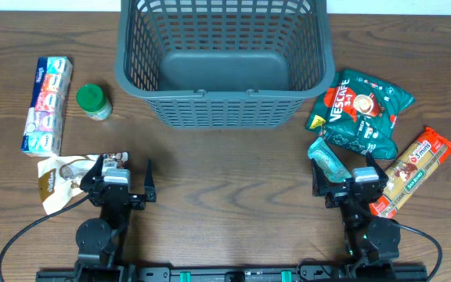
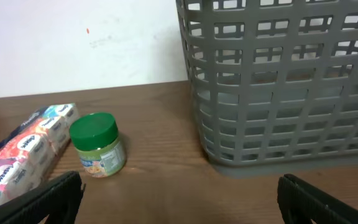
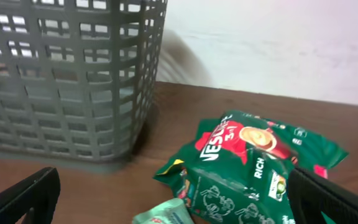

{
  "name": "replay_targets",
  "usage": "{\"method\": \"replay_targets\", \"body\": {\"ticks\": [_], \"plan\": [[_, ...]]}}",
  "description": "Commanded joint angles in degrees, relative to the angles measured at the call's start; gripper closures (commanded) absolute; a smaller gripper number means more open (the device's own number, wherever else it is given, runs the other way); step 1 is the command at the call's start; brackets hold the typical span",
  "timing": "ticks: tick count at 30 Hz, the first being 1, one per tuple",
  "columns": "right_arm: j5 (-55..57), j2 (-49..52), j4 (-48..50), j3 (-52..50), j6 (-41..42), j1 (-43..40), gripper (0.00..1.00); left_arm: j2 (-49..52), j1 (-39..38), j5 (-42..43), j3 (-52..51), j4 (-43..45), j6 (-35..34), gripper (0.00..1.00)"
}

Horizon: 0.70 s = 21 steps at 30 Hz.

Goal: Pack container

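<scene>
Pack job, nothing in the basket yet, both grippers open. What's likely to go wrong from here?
1. The teal packet seems to touch the Nescafe bag; grabbing one may drag the other.
2. The green-lidded jar stands upright and is round; an off-centre pinch could tip it and let it roll.
3. The container has tall walls; a low carry might clip its rim.

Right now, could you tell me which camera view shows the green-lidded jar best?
The left wrist view: the green-lidded jar stands upright and close, lid and label side both visible. The overhead view shows mostly its lid. The right wrist view does not show it.
</scene>
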Motion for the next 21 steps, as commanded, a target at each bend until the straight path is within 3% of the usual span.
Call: {"method": "replay_targets", "body": {"ticks": [1, 6, 10, 14, 21], "plan": [[0.07, -0.17, -0.11, -0.24, 9.97, 0.74, 0.01, -0.39, 0.33, -1.62, -0.92, -0.15, -0.02, 0.01], [0.85, 0.52, -0.07, -0.22, 16.74, 0.68, 0.01, -0.39, 0.33, -1.73, -0.92, 7.96, -0.17, 0.02], [0.63, 1.16, -1.03, 0.39, 20.22, 0.68, 0.01, -0.33, 0.33, -1.75, -0.7, 5.84, -3.74, 0.01], [0.66, 1.88, -10.21, 5.38, 20.61, 0.63, 0.01, 1.09, 0.33, -1.75, 4.24, -4.59, -10.67, 0.02], [0.87, 11.13, -31.3, 28.3, 13.73, -1.36, 0.01, 14.67, 0.33, -1.77, 27.32, -26.99, -11.47, 0.01]]}}
